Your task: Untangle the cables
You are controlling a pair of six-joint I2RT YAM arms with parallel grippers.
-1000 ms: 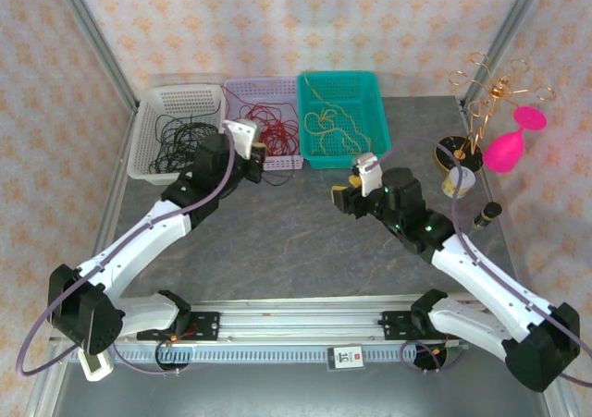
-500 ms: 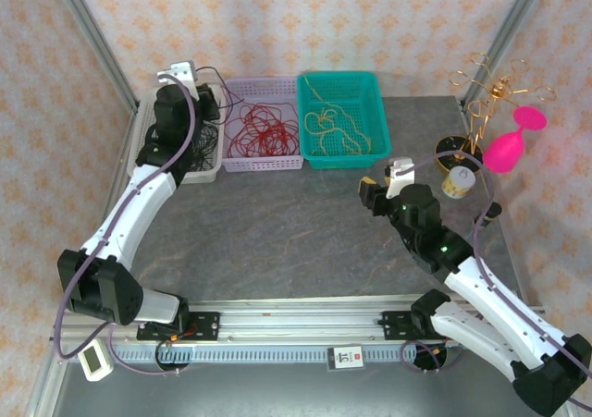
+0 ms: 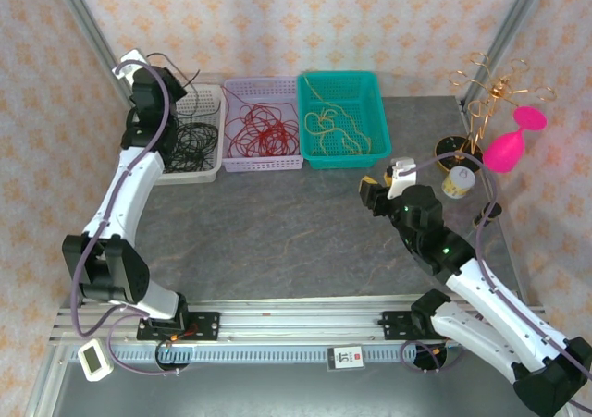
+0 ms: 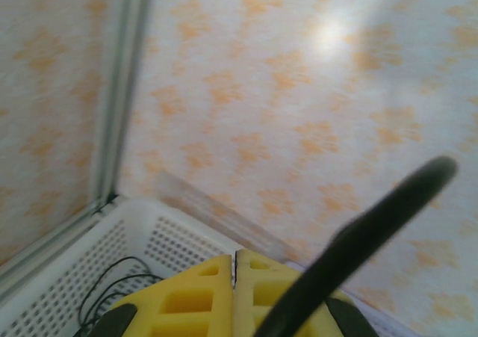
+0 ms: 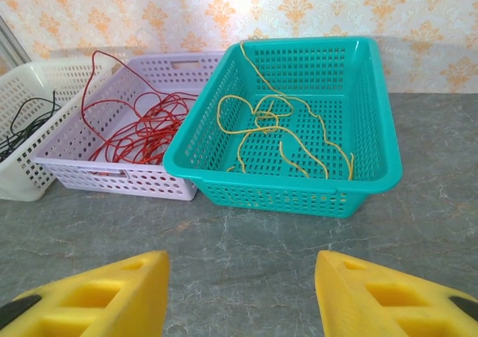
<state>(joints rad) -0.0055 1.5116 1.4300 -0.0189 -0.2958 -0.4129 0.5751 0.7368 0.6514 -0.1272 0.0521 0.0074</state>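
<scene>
Three looped cables (image 3: 264, 132), abreast left-to-right

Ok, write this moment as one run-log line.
left gripper: shut on black cable, above white basket | right gripper: open, empty | red cable: lilac basket | yellow cable: teal basket

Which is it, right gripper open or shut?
Open: the right gripper has its yellow fingers wide apart, with table showing between them.
</scene>
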